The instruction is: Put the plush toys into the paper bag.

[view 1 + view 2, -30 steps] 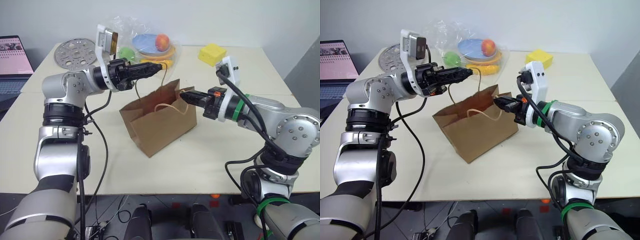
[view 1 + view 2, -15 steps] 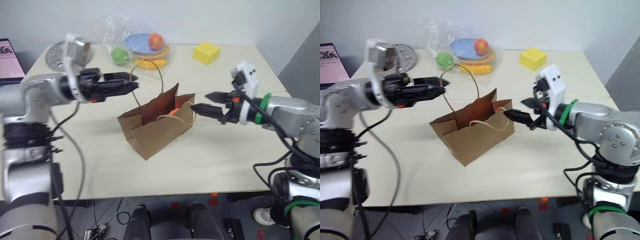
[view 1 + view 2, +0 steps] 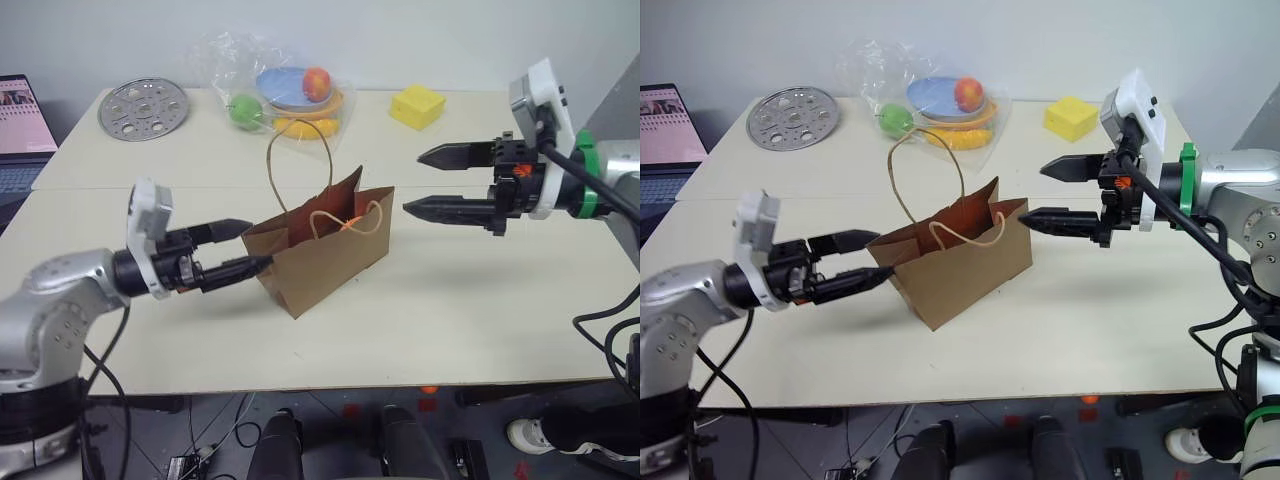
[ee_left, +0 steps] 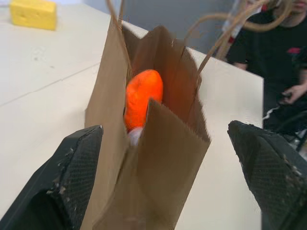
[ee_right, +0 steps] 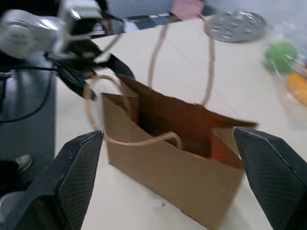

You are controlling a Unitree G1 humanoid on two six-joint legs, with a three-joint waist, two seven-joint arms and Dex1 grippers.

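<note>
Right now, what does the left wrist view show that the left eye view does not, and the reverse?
Left wrist view alone: deep inside the bag, most of the orange carrot toy with something white under it, and a person in black behind the table. Left eye view alone: the right gripper with open fingers, the fruit in clear plastic and the metal disc. Both: the bag, the yellow block and the open left gripper.

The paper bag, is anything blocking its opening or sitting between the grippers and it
Nothing visible. The paper bag stands open on the table, an orange plush already inside. The left gripper and right gripper are both open, one either side of the bag, empty.
</note>
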